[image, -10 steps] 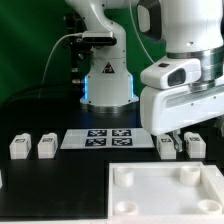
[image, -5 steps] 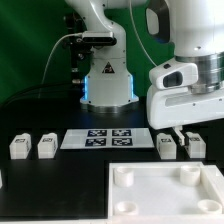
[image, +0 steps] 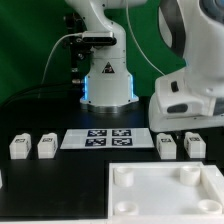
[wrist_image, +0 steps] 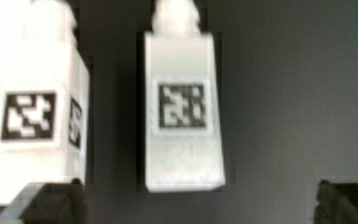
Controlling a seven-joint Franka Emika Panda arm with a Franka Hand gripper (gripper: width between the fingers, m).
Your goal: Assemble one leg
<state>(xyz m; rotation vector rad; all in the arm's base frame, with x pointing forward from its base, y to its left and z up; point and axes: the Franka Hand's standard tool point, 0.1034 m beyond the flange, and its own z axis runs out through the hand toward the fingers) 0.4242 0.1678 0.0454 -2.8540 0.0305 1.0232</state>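
Note:
Four small white tagged legs lie on the black table. Two are at the exterior view's left [image: 18, 147] [image: 47, 147] and two at its right [image: 167, 146] [image: 195, 145]. My gripper [image: 186, 128] hangs just above the right pair, its fingers mostly hidden by the white hand. In the wrist view one leg [wrist_image: 181, 105] lies lengthwise in line with the gap between my fingers, and a second leg [wrist_image: 34, 110] lies beside it. My gripper [wrist_image: 197, 205] is open and empty. Its dark fingertips [wrist_image: 43, 202] show at the frame corners, wider apart than the leg.
The large white square plate [image: 165, 195] with round corner sockets lies at the front right. The marker board [image: 98, 138] lies in the middle of the table. The robot base [image: 105, 85] stands behind it.
The arm's hand has turned and still stands over the right pair of legs. The legs and the plate have not moved.

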